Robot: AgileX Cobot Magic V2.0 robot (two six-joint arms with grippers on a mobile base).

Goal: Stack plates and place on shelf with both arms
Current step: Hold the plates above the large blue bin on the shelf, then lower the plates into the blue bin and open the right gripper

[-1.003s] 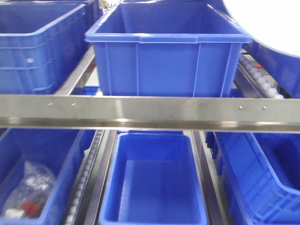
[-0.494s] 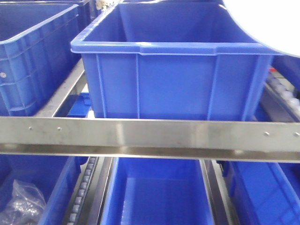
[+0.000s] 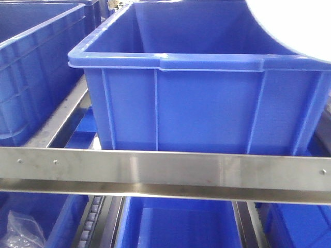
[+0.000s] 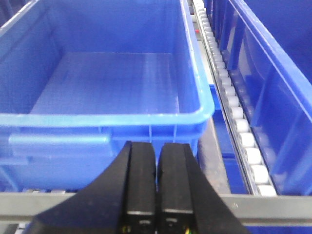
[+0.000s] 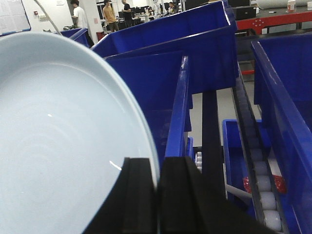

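1. Your right gripper (image 5: 158, 168) is pinched on the rim of a plate (image 5: 63, 141). It's an edge-only hold, with the whole disc hanging out to one side. I can't tell if that's one plate or two stacked; only one face shows.

2. Your left gripper (image 4: 156, 163) has its fingers pressed together with nothing between them. It's just parked in front of a crate (image 4: 105, 78), above the shelf's front bar (image 4: 273, 209).

3. In the front view the plate (image 3: 297, 23) sits high in the top right corner, over the far right corner of the big crate (image 3: 199, 88). It isn't resting on the shelf (image 3: 165, 173) yet.

4. Biggest risk, I'd say: that glossy rim slipping or pivoting in the pinch. One arm is carrying it all, so any quick swing could twist it out.

5. Next risk: clipping the plate's edge on a crate wall (image 5: 178, 117). It's right beside the plate in the right wrist view, so watch your clearance.

6. Also mind the roller rail (image 5: 261, 180). Set a plate on those and it may roll.

7. Containers: the crate under the left wrist is empty, and the big crate looks empty as far as I can see in. A lower-left crate holds a clear bag (image 3: 23, 232) of something small.
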